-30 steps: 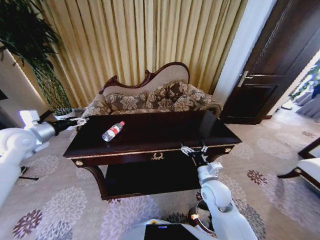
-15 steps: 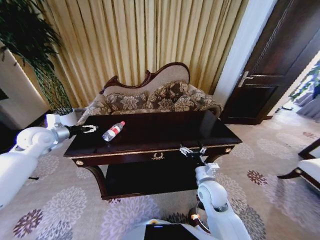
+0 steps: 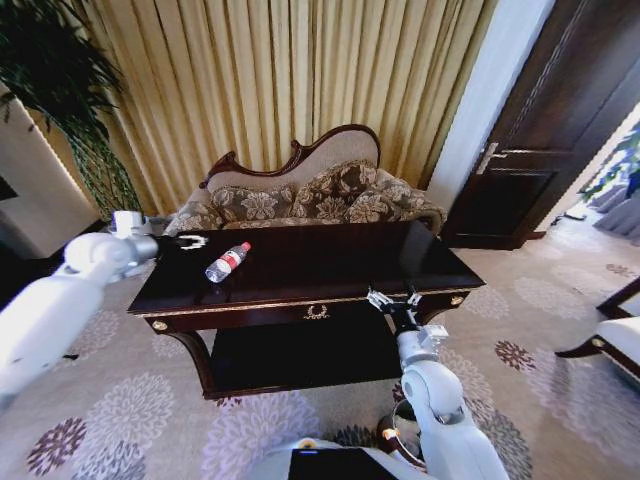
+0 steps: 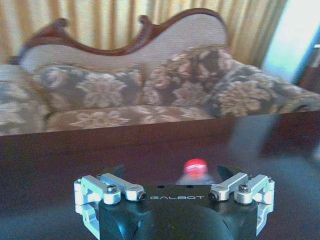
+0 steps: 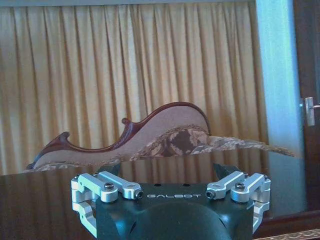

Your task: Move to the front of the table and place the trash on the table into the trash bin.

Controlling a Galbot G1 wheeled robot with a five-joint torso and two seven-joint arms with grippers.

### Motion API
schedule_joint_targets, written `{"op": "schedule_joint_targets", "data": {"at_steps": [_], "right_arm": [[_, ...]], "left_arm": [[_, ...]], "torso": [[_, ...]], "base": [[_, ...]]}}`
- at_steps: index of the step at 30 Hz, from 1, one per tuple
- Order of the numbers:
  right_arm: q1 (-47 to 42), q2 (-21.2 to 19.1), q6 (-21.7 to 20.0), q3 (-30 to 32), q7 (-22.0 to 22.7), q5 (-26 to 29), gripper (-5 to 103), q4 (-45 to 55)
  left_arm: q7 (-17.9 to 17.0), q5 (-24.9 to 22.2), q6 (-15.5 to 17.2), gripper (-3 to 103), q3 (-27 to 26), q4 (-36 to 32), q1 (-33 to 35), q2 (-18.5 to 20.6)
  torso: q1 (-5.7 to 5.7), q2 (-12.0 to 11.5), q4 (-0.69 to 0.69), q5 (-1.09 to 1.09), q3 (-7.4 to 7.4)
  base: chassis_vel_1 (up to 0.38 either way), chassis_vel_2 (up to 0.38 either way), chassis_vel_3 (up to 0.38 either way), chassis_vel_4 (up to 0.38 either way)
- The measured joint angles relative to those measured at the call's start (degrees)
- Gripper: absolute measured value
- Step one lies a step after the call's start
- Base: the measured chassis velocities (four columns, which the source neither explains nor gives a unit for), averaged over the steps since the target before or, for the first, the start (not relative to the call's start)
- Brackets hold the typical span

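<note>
Bottom centre of the head view is showing the right gripper [image 3: 393, 298], raised in front of the table [image 3: 340, 262] at the gilt front edge, right of the gold emblem [image 3: 316, 312]. Its fingers are standing spread, holding nothing and touching nothing; in the right wrist view the right gripper [image 5: 170, 172] is looking across the tabletop toward the sofa [image 5: 145, 137].

Farther up and to the left in the head view, the bottle [image 3: 226, 262] is lying on its side on the dark tabletop, in the left part of the table near the back edge. Its long axis is running on a slant, the red cap pointing up and right toward the sofa [image 3: 320, 195], the base pointing down and left.

Just left of it, at the left middle of the head view, the left gripper [image 3: 190, 242] is reaching in over the table's left end. The bottle is lying right of and slightly below its tips, near but apart. Its fingers are spread wide and empty. In the left wrist view the red cap [image 4: 195, 167] is showing between the fingers [image 4: 116, 184], low centre of the frame, with the bottle's body blurred.

By my judgement the left arm is far nearer than the right, and a grasp across the bottle's width would suit this approach.
</note>
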Motion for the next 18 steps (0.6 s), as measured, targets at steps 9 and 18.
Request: {"op": "schedule_joint_targets", "data": {"at_steps": [9,18], "right_arm": [[-0.5,0.3,0.0,1.7,0.0,0.0,100,0.0],[-0.5,1.0,0.2,0.2,0.0,-0.8,100,-1.6]], "left_arm": [[-0.7,0.7,0.1,100,3.6,-0.2,-0.9,-3.3],[-1.8,1.3,0.2,100,2.4,-4.0,2.5,0.0]], "torso": [[0.0,0.0,0.04,-0.01,0.0],[0.0,0.0,0.06,0.01,-0.01]], "base": [[0.0,0.0,0.0,0.0],[0.0,0.0,0.0,0.0]]}}
